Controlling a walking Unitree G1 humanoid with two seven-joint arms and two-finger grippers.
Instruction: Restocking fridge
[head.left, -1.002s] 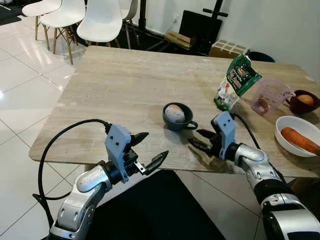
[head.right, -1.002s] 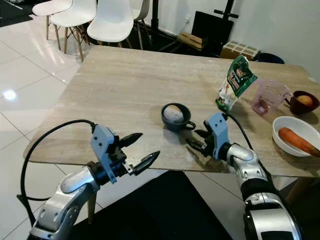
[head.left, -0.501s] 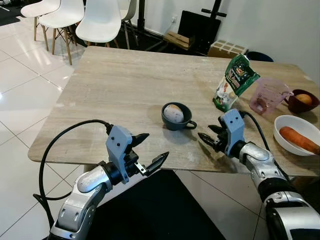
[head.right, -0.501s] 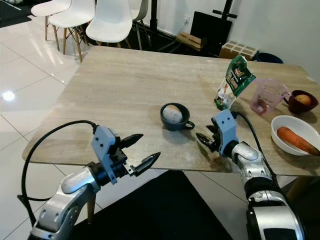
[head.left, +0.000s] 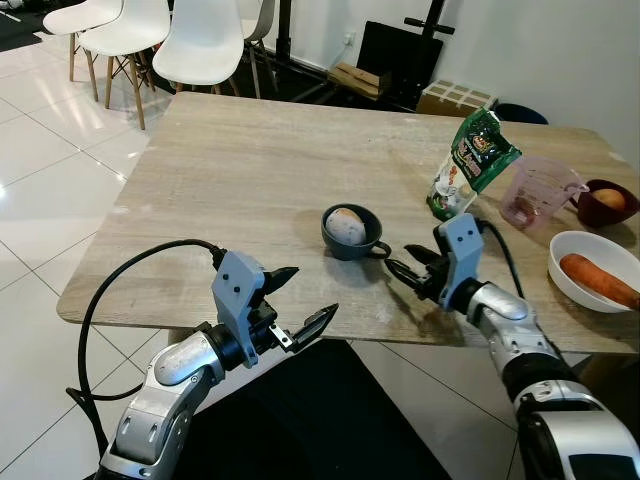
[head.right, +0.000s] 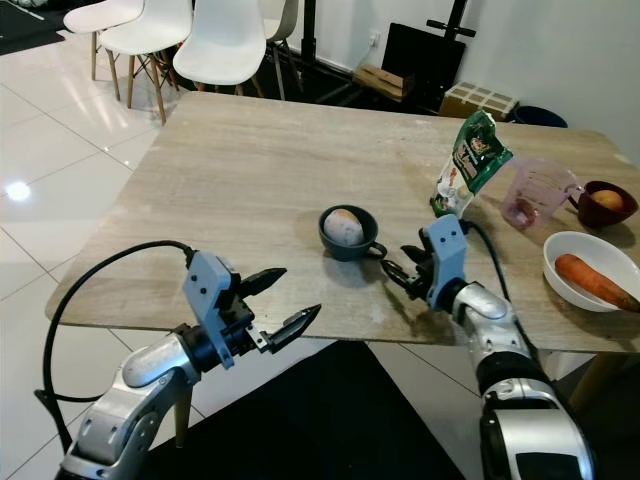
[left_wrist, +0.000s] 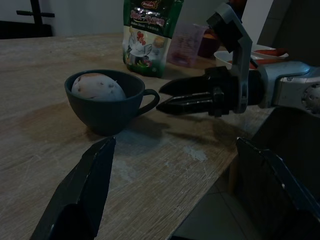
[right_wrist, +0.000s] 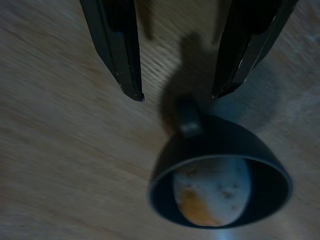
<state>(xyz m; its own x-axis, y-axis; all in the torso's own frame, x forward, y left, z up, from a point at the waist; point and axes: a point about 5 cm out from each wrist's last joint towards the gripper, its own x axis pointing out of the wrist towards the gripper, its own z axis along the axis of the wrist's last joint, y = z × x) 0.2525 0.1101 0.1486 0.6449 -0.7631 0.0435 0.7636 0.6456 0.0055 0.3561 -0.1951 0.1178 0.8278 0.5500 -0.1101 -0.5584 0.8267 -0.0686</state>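
While my right gripper (head.left: 398, 270) sits low over the wooden table (head.left: 240, 170), its two fingers are apart and pointing straight at the handle of the dark cup (head.left: 350, 234). The tips are just short of that handle, not touching it as far as I can see, with one finger on each side of where it sticks out. Inside the cup there's a pale speckled egg (head.left: 347, 226), sitting loose.

My left gripper (head.left: 300, 303) hangs off the near edge of the table, over the floor, fingers spread wide and holding nothing.

Further back on my right side there's a green snack bag (head.left: 470, 165) standing upright, and just beside it a clear pink measuring cup (head.left: 535, 193). Past that is a small dark red bowl (head.left: 603, 203) with something round and orange in it, and nearer the table's edge a white bowl (head.left: 595, 270) with a carrot (head.left: 597, 279) lying in it. White chairs (head.left: 205, 45) stand beyond the far end of the table.
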